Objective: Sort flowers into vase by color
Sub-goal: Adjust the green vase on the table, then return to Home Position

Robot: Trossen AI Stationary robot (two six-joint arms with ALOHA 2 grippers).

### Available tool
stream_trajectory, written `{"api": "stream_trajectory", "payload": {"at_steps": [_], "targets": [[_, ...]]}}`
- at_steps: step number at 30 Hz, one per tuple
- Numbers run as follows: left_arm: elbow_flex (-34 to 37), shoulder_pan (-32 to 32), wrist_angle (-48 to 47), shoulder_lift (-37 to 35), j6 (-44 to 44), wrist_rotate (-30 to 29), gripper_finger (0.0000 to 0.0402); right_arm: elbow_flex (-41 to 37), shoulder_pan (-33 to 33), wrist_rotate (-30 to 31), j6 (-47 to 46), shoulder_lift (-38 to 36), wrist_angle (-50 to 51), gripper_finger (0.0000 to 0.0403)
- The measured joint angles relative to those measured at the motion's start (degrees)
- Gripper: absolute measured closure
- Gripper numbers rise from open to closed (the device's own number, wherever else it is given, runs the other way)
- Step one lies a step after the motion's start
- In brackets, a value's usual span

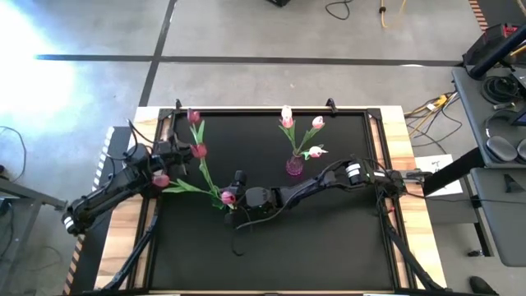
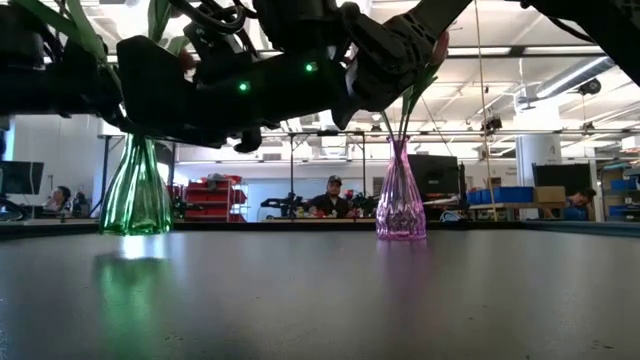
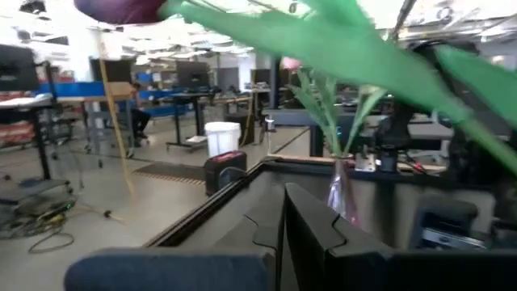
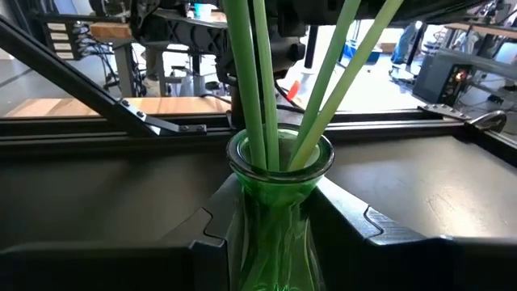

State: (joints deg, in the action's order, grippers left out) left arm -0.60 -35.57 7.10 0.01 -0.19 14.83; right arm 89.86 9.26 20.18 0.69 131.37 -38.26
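Now right hand (image 4: 271, 242) clasping green vase (image 4: 279, 174) neck, 4 flower stems (image 4: 260, 81) rising just above.

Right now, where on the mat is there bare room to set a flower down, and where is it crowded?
Bare: the front strip of the black mat, below both arms, and the patch behind the pink vase toward the right rim. Crowded: the left-centre, where the right gripper straddles the green vase with dark tulips, beside the left gripper.
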Motion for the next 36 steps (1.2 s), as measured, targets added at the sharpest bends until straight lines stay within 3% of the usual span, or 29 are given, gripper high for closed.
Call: {"api": "stream_trajectory", "payload": {"at_steps": [18,28,36], "targets": [[0.0,13.3,-3.9,0.3,5.3,-0.3,0.0402,0.0,1.6,-1.1,5.0,3.9,-8.1,0.0301],[0.0,14.4,-3.2,1.3,4.1,7.2,0.0402,1.6,1.6,-1.0,2.2,5.3,-8.5,0.0296],[0.0,14.4,-3.2,1.1,3.7,7.1,0.0402,1.7,1.6,-0.6,2.0,5.2,-8.3,0.0120]]}}
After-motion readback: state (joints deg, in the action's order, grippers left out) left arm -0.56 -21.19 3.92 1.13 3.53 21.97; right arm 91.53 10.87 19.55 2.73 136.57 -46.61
